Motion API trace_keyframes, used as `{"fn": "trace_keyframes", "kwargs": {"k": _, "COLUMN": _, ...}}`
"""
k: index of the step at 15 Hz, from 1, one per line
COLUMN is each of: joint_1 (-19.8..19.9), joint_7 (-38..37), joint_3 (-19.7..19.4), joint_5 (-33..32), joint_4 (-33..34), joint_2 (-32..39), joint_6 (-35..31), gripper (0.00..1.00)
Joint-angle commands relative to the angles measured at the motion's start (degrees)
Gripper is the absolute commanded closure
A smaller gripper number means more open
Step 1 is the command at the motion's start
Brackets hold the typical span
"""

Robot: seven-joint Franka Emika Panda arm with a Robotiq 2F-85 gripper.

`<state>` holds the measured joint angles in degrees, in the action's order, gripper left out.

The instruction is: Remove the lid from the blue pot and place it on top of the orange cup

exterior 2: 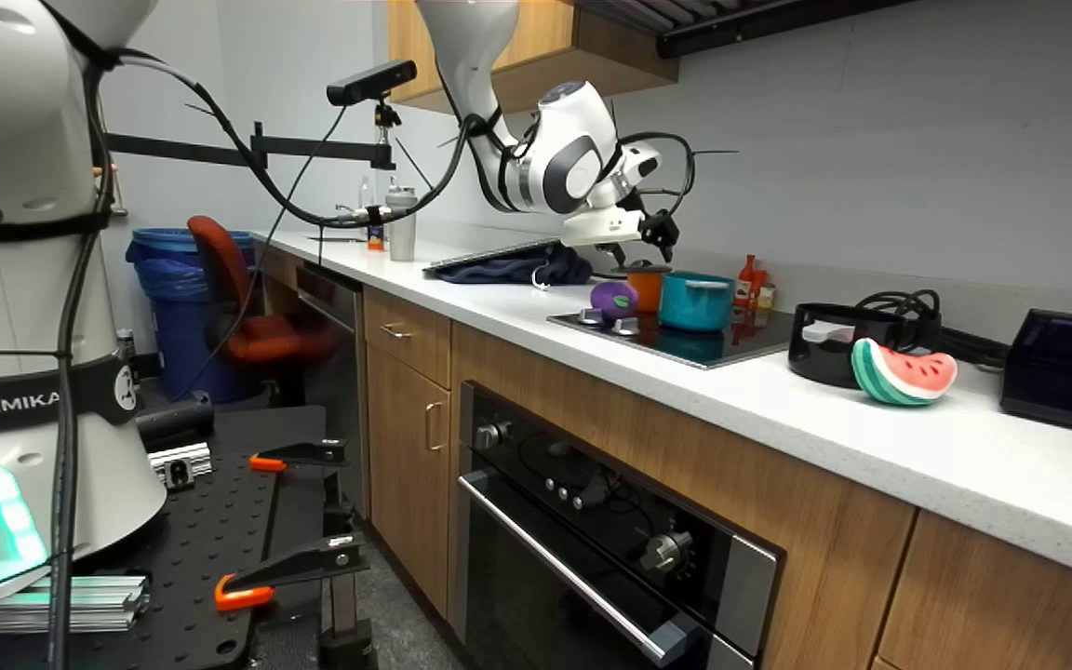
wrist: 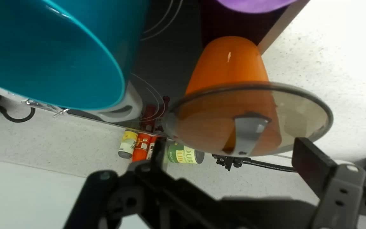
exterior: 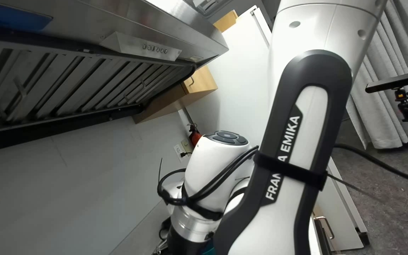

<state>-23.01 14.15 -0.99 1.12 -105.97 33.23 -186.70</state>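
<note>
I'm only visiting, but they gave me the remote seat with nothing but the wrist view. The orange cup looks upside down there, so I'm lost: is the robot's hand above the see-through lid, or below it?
Observer: Above it. In an exterior view the gripper hangs over the lid.
Operator: Good to know! And that purple thing cut off at my top edge, what shape is it?
Observer: Round, like a ball. An exterior view shows nearly all of it.
</note>
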Motion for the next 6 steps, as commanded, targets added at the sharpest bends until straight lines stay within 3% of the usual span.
{"fn": "trace_keyframes", "kwargs": {"k": 1, "joint_1": 0.9, "joint_7": -3.1, "joint_3": 0.2, "joint_5": -4.2, "joint_4": 0.0, "joint_2": 0.0, "joint_6": 0.0, "gripper": 0.0}}
{"fn": "trace_keyframes", "kwargs": {"k": 2, "joint_1": 0.4, "joint_7": -0.9, "joint_3": 0.0, "joint_5": -1.9, "joint_4": 0.0, "joint_2": 0.0, "joint_6": 0.0, "gripper": 0.0}}
{"fn": "trace_keyframes", "kwargs": {"k": 6, "joint_1": 0.4, "joint_7": -1.2, "joint_3": 0.0, "joint_5": -2.2, "joint_4": -0.2, "joint_2": 0.0, "joint_6": 0.0, "gripper": 0.0}}
